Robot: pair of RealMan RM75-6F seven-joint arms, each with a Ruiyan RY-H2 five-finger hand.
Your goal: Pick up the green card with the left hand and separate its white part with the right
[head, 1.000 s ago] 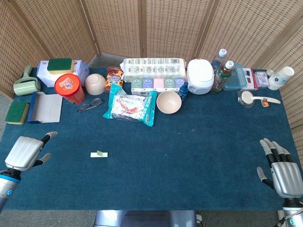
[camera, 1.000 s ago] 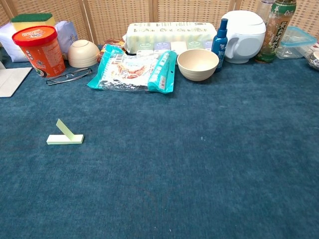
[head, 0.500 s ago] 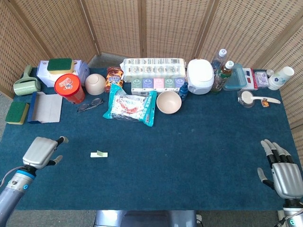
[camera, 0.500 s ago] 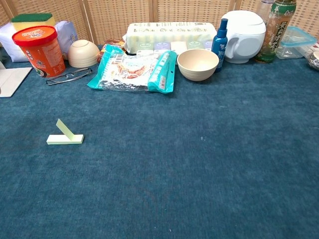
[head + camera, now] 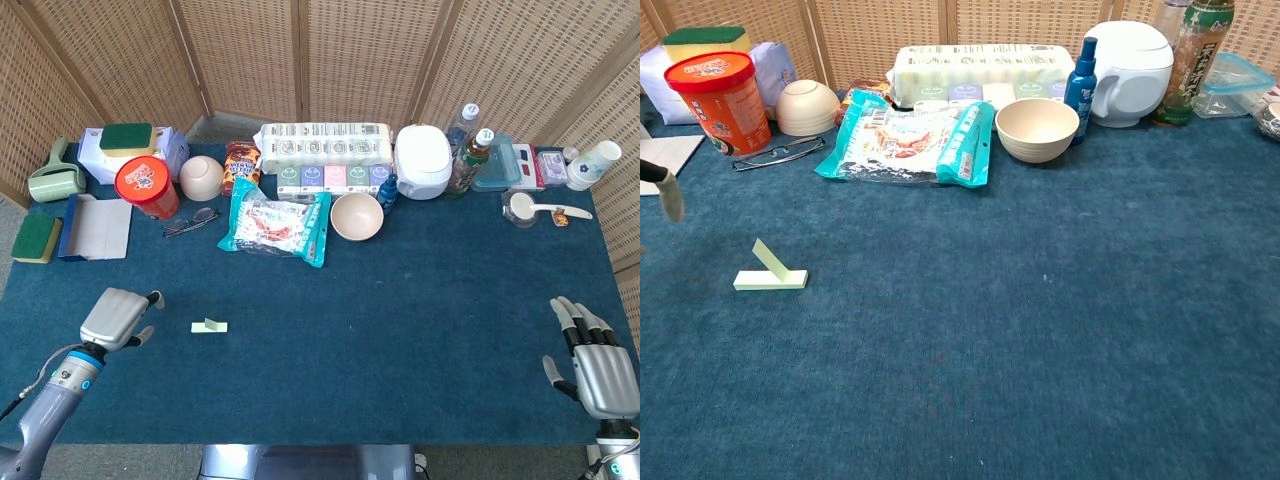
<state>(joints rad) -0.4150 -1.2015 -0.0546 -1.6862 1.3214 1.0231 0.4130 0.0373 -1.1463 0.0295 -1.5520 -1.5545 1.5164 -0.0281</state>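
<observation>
The pale green card [image 5: 209, 326] [image 5: 771, 277] lies on the blue table cloth, a small flap standing up from its top. My left hand [image 5: 120, 318] hovers just left of it, a short gap away, empty, thumb and a finger apart; in the chest view only a fingertip [image 5: 670, 196] shows at the left edge. At the table's near right corner my right hand [image 5: 592, 358] hovers, fingers spread, holding nothing, and is absent from the chest view.
Behind the card lie glasses [image 5: 190, 221], a red tub [image 5: 146, 186], a snack bag [image 5: 274, 226] and a beige bowl [image 5: 356, 216]. A sponge and notebook [image 5: 75, 229] sit far left. Bottles and a white cooker [image 5: 422, 161] line the back.
My left hand has moved right, from the table's left edge to close beside the card. The card and right hand have stayed put.
</observation>
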